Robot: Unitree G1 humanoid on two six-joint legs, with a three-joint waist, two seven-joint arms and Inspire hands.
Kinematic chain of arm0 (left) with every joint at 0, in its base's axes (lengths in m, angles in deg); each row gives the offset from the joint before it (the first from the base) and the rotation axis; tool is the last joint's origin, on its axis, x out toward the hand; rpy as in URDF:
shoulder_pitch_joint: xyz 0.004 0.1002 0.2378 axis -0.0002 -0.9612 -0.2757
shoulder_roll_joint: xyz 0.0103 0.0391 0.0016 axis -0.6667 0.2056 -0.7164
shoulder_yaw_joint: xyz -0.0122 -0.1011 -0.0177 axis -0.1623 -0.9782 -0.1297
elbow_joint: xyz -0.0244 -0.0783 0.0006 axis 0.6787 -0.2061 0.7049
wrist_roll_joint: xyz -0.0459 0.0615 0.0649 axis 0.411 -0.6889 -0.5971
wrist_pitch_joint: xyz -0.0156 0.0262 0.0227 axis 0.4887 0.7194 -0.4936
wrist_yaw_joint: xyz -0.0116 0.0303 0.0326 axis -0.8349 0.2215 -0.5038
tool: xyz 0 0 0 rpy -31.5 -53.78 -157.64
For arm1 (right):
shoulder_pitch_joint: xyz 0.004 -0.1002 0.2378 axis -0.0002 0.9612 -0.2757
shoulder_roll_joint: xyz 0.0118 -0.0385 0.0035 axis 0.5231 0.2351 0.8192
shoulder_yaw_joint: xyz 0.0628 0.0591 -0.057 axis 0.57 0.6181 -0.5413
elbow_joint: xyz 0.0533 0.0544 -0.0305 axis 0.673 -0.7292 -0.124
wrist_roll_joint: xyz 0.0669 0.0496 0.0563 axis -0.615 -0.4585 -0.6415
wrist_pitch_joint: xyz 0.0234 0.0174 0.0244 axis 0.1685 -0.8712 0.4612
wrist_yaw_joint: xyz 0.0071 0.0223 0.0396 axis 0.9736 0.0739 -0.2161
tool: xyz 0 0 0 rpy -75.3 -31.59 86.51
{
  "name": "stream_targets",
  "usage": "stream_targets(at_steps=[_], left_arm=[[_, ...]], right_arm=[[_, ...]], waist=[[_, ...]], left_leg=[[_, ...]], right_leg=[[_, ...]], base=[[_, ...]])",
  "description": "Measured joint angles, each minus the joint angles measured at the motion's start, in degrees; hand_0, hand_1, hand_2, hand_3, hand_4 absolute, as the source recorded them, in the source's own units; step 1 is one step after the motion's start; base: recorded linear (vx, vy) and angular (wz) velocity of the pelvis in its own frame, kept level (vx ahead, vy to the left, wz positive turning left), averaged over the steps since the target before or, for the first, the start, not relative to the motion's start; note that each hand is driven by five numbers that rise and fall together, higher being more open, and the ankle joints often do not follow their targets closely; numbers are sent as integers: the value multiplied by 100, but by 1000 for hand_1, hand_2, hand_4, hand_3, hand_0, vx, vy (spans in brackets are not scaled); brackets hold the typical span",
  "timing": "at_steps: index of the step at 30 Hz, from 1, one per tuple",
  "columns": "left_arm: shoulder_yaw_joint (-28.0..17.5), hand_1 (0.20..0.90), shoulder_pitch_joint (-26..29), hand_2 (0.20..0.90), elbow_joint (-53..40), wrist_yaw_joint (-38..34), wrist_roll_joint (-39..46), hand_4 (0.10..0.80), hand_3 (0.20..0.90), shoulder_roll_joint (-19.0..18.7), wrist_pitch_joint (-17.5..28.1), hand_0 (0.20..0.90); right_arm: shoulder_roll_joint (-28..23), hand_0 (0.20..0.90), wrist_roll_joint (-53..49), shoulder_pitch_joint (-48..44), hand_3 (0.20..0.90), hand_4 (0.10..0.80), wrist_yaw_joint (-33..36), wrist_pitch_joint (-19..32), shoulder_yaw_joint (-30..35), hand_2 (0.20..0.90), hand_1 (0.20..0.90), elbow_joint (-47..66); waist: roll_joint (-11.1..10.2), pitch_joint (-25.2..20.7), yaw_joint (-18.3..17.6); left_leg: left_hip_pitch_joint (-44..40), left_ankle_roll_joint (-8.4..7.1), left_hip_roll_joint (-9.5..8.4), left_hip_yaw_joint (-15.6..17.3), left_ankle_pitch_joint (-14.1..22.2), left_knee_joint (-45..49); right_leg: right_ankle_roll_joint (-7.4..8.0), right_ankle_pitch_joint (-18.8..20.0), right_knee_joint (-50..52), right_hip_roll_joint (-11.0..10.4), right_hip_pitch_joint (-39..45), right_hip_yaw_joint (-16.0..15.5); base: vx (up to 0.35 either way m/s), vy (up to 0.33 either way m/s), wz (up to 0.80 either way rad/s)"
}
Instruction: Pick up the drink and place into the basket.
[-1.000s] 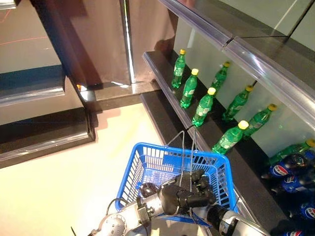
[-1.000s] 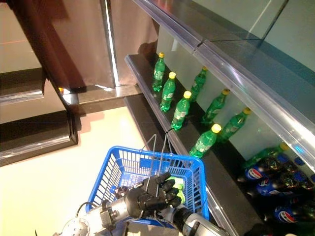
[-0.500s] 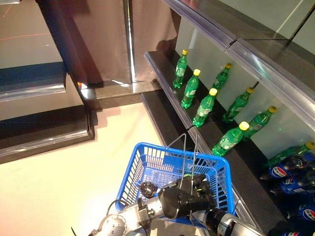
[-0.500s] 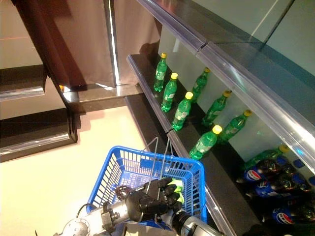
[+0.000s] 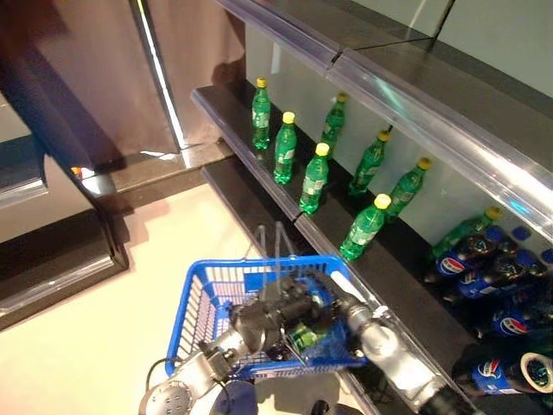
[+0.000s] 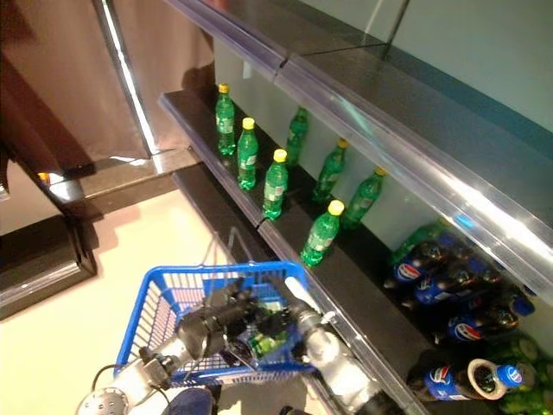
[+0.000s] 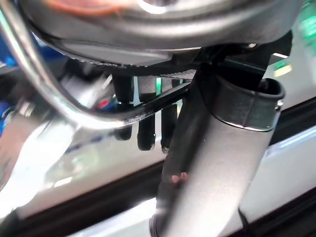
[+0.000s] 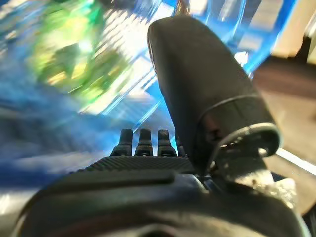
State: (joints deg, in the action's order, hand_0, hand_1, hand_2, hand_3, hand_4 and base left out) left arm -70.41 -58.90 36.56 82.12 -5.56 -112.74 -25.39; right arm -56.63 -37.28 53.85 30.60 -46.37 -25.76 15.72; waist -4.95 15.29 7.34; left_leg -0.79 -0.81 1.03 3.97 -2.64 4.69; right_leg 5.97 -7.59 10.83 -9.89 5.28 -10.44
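The blue basket [image 5: 203, 298] hangs at about 6 o'clock, its wire handle [image 7: 59, 106] hooked under the left hand [image 5: 259, 318], whose fingers [image 7: 143, 133] are clenched round it. The green drink [image 5: 304, 335] lies inside the basket, with the right hand [image 5: 333, 322] over it, fingers [image 8: 140, 143] mostly closed. Green bottles [image 5: 313, 179] line the shelf [image 5: 226, 117] at 1 o'clock.

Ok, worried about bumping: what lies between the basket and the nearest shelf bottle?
Only the shelf's dark front edge lies between the basket and that bottle, as the left eye view shows.
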Motion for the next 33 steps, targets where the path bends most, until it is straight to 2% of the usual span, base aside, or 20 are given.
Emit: stream_targets(at_steps=[5,10,17,20,26,33], left_arm=[[-209,300,-116,300,1,-47,-2,100,200,144,231,300],[-336,300,-152,300,5,-65,-42,100,200,256,539,300],[-636,300,-361,300,115,-65,-30,100,200,495,958,300],[-627,300,-362,300,261,-73,-25,100,200,558,993,300],[-600,300,-362,300,402,-211,-25,100,200,571,1128,300],[-585,300,-369,300,402,-242,-22,100,200,620,1223,300]], right_arm=[[-1,900,93,99,900,800,-239,109,96,900,900,336],[-12,900,117,295,900,800,-262,238,645,900,900,746],[-302,900,136,438,900,800,-188,503,1168,900,900,1070],[-317,900,83,438,900,800,49,659,1186,900,900,1101],[-214,900,-68,439,900,800,1010,1217,1225,900,900,1106],[41,900,-300,451,900,800,1736,2304,1366,900,900,1510]], waist=[[27,0,-119],[141,2,-143],[196,-13,-340],[206,-18,-429],[260,-47,-447],[324,-62,-543]], left_leg=[[-111,3,7,26,-4,-124],[-242,-2,7,59,-7,-259],[-327,-9,28,184,-10,-385],[-305,-17,45,198,-15,-402],[-319,-31,70,252,-24,-475],[-321,-30,73,353,-25,-538]], right_leg=[[0,28,-132,24,111,0],[6,37,-254,34,212,10],[9,47,-316,61,198,153],[0,52,-327,79,165,162],[-14,71,-407,105,149,192],[-6,100,-448,114,79,300]], base=[[-44,25,-3],[-42,19,-3],[-39,-6,-10],[-33,-21,-4],[-14,3,-3],[-12,8,-8]])
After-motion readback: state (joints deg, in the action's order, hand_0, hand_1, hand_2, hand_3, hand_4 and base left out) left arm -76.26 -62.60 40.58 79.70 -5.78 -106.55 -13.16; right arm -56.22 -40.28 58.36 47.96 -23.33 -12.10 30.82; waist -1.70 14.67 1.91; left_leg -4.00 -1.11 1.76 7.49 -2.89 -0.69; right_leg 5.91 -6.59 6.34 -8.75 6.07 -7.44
